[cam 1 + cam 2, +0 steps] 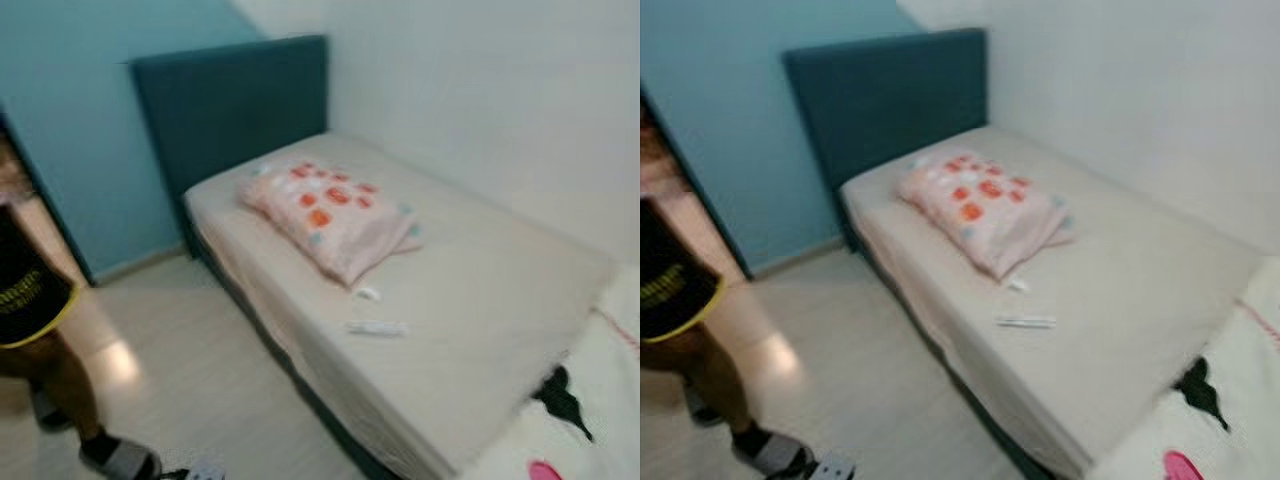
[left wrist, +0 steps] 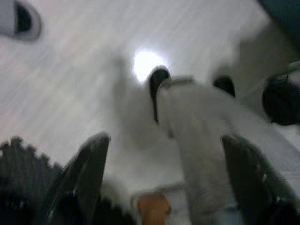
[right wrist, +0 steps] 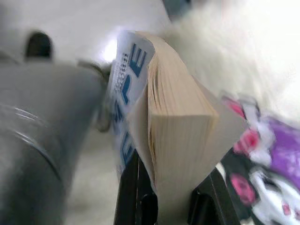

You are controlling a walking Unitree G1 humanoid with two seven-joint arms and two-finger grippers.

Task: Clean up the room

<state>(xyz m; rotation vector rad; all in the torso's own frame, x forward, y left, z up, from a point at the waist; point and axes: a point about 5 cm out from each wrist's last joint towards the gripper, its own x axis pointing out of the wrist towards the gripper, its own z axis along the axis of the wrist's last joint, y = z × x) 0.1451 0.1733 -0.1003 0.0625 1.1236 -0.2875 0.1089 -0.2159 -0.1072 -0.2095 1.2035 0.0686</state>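
The book (image 3: 173, 136), a thick paperback with blue letters on its white cover, is held in the right gripper (image 3: 171, 197). The jaws are clamped on its lower end, so the block of pages stands upright between the two black fingers; this grip probably keeps it from opening while the robot walks. Behind the book lies a white fluffy blanket (image 3: 234, 56) with pink and purple cartoon prints.

The left gripper (image 2: 164, 173) hangs above the pale floor (image 2: 70, 70) with its jaws apart and nothing between them, apparently idle.

In the head views, the bed (image 1: 480, 300) stands in the corner against the white wall, with a dark teal headboard (image 1: 235, 105). A pillow (image 1: 330, 215) with orange patches lies near the headboard. Just beside it are two small white objects (image 1: 375, 327) on the sheet, too blurred to name. The same blanket covers the foot of the bed. A person's leg (image 1: 60, 380) stands on the floor at the robot's left.

The pictures are blurred. The book seems to be carried to its proper place.
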